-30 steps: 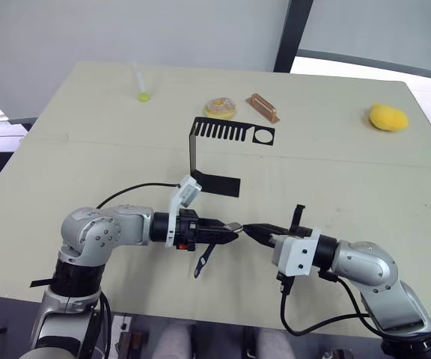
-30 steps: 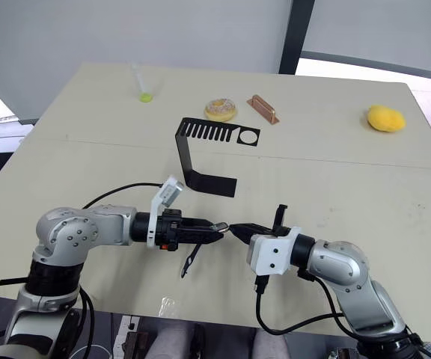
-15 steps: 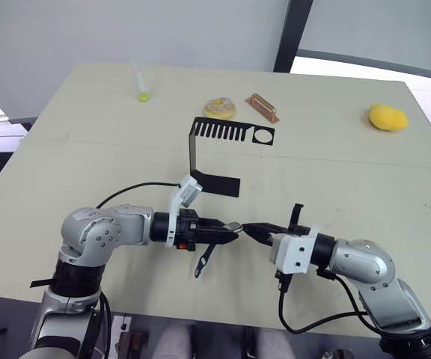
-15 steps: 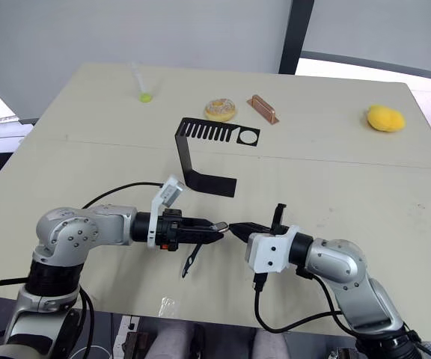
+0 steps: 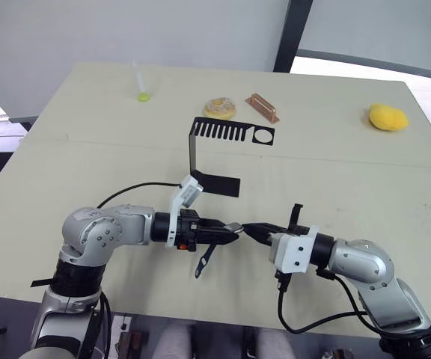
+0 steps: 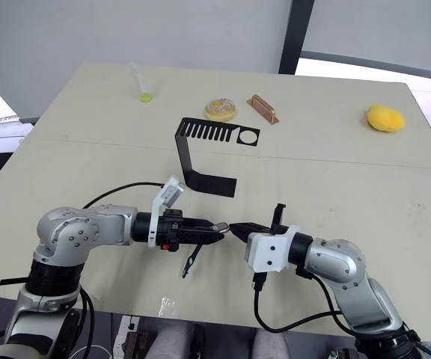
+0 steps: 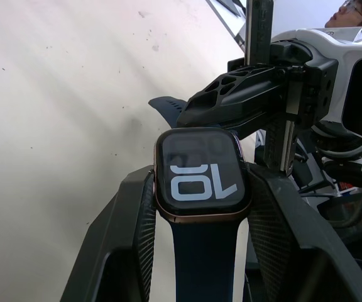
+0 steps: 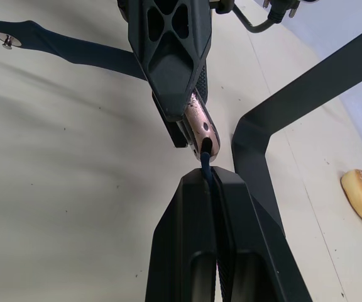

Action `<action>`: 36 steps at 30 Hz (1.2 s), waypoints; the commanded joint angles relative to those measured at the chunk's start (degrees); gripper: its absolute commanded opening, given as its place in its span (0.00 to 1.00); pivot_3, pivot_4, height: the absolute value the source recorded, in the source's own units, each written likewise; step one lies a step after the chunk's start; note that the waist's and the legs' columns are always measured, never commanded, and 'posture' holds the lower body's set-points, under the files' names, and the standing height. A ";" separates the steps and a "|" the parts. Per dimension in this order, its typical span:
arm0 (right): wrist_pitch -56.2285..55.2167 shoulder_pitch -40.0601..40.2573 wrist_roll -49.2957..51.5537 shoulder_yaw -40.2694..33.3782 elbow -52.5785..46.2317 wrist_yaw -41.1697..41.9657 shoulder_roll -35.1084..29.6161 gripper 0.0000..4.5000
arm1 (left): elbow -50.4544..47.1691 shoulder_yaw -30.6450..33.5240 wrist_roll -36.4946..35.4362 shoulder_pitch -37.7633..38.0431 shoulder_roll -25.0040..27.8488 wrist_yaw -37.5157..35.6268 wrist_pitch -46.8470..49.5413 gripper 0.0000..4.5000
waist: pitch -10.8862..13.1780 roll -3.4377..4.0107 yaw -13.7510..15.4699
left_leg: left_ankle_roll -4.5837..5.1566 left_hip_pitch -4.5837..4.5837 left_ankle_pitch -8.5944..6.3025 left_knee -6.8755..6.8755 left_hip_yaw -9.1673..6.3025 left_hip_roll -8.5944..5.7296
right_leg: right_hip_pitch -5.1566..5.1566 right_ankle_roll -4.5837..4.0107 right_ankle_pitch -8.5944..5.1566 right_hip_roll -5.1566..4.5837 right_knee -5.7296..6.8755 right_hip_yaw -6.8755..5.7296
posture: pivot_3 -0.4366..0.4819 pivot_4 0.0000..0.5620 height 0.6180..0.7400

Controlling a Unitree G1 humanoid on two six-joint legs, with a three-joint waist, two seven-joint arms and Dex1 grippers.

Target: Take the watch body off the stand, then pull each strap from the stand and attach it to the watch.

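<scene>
1. Table [image 5: 350, 172]: bears the stand [image 5: 215, 153], upright and well beyond both arms. Its slotted top plate carries no watch and no strap. A doughnut [image 5: 221, 108], a copper block [image 5: 262, 108], a yellow object [image 5: 388, 117] and a small green-tipped item [image 5: 142, 95] lie at the far side, well apart from the work.
2. Left gripper [image 5: 230, 231]: fingers narrowed onto the watch [image 7: 202, 179], one pad on each side of the case. The watch is held above the table top, between the two arms.
3. Right gripper [image 6: 239, 228]: fingers pressed together on the second strap [image 8: 207, 165], which runs edge-on between them. The strap tip sits at the end slot of the case, touching or just short of it; which cannot be told.
4. First strap [image 5: 203, 261]: appears already attached; it hangs from the case below the left gripper, its free end showing a small metal stud in the right wrist view.
5. Risks from here, as judgement:
   - Strap end tilted against the slot would jam or ride over the case edge.
   - Axial push may slide the case through the left pads, since they hold only its smooth sides.
   - The strap is thin and flexible; gripped far from the tip, it may buckle rather than enter.
6. Writing: the screen shows white digits, "10" seen inverted in the left wrist view. No brand is legible.
</scene>
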 commanded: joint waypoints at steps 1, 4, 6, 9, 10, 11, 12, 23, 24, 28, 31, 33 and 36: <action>-1.08 -2.38 1.33 1.26 -2.74 -1.93 1.64 0.00 | -3.43 -4.40 -1.79 -0.63 -1.60 -2.32 0.47 0.35 | 0.00 0.00 -0.01 | 0.00 0.00 0.00 0.00 0.00 0.00 | 0.00 0.00 0.00 0.00 0.00 0.00 | 0.48 0.27 1.00; -1.07 -2.48 1.20 1.31 -2.67 -1.94 1.68 0.00 | -3.45 -4.48 -1.67 -0.69 -1.68 -2.28 0.47 0.35 | 0.00 0.00 0.00 | 0.00 0.00 0.00 0.00 0.00 0.00 | 0.00 0.00 0.00 0.00 0.00 0.00 | 0.48 0.27 1.00; -1.04 -2.48 1.11 1.37 -2.72 -1.95 1.70 0.00 | -3.51 -4.55 -1.60 -0.70 -1.65 -2.25 0.48 0.35 | 0.00 0.00 0.00 | 0.00 0.00 0.00 0.00 0.00 0.00 | 0.00 0.00 0.00 0.00 0.00 0.00 | 0.48 0.27 1.00; -0.96 -2.45 0.96 1.43 -2.81 -1.95 1.70 0.00 | -3.60 -4.62 -1.51 -0.72 -1.60 -2.22 0.50 0.35 | 0.00 0.00 0.00 | 0.00 0.00 0.00 0.00 0.00 0.00 | 0.00 0.00 0.00 0.00 0.00 0.00 | 0.48 0.27 1.00; -0.96 -2.51 0.82 1.52 -2.74 -1.96 1.75 0.00 | -3.55 -4.67 -1.42 -0.74 -1.54 -2.29 0.43 0.35 | 0.00 0.00 -0.01 | 0.00 0.00 0.00 0.00 0.00 0.00 | 0.00 0.00 0.00 0.00 0.00 0.00 | 0.48 0.27 1.00; -0.94 -2.55 0.70 1.58 -2.70 -1.96 1.82 0.00 | -3.51 -4.70 -1.35 -0.75 -1.51 -2.35 0.38 0.35 | 0.00 0.00 -0.01 | 0.00 0.00 0.00 0.00 0.00 0.00 | 0.00 0.00 0.00 0.00 0.00 0.00 | 0.48 0.27 1.00; -0.90 -2.56 0.61 1.64 -2.69 -1.95 1.89 0.00 | -3.52 -4.73 -1.32 -0.76 -1.52 -2.36 0.36 0.35 | 0.00 0.00 0.00 | 0.00 0.00 0.00 0.00 0.00 0.00 | 0.00 0.00 0.00 0.00 0.00 0.00 | 0.48 0.27 1.00; -0.96 -2.62 0.16 1.89 -2.49 -1.88 2.34 0.00 | -3.55 -5.02 -1.09 -0.76 -1.61 -2.22 0.27 0.35 | 0.00 0.00 -0.01 | 0.00 0.00 0.00 0.00 0.00 0.00 | 0.00 0.00 0.00 0.00 0.00 0.00 | 0.48 0.27 1.00; -0.92 -2.64 0.17 1.90 -2.51 -1.86 2.35 0.00 | -3.55 -5.06 -1.02 -0.76 -1.59 -2.20 0.22 0.35 | 0.00 0.00 -0.01 | 0.00 0.00 0.00 0.00 0.00 0.00 | 0.00 0.00 0.00 0.00 0.00 0.00 | 0.48 0.27 1.00; -0.40 -2.88 0.29 1.84 -2.86 -1.71 2.33 0.00 | -3.54 -5.71 0.31 -0.81 -1.16 -1.77 -0.52 0.35 | 0.00 0.00 0.00 | 0.00 0.00 0.00 0.00 0.00 0.00 | 0.00 0.00 0.00 0.00 0.00 0.00 | 0.48 0.27 1.00; 0.56 -3.27 0.33 1.98 -3.57 -1.61 2.48 0.00 | -3.70 -6.28 1.72 -0.79 -1.06 -1.32 -1.22 0.35 | 0.00 0.00 0.00 | 0.00 0.00 0.00 0.00 0.00 -0.01 | 0.00 0.00 0.00 0.00 0.00 0.00 | 0.48 0.27 1.00; 1.08 -3.47 0.25 2.24 -3.91 -1.62 2.60 0.00 | -3.79 -6.58 2.55 -0.75 -1.21 -1.02 -1.65 0.35 | 0.00 0.00 0.00 | 0.00 0.00 0.00 0.00 0.00 0.00 | 0.00 0.00 0.00 0.00 0.00 0.00 | 0.48 0.27 1.00; 1.71 -3.72 0.17 2.46 -4.16 -1.68 2.65 0.00 | -3.71 -6.61 3.51 -0.85 -1.73 -0.29 -2.12 0.35 | 0.00 0.00 0.00 | 0.00 0.00 0.00 0.00 0.00 0.00 | 0.00 0.00 0.00 0.01 0.00 0.00 | 0.48 0.27 1.00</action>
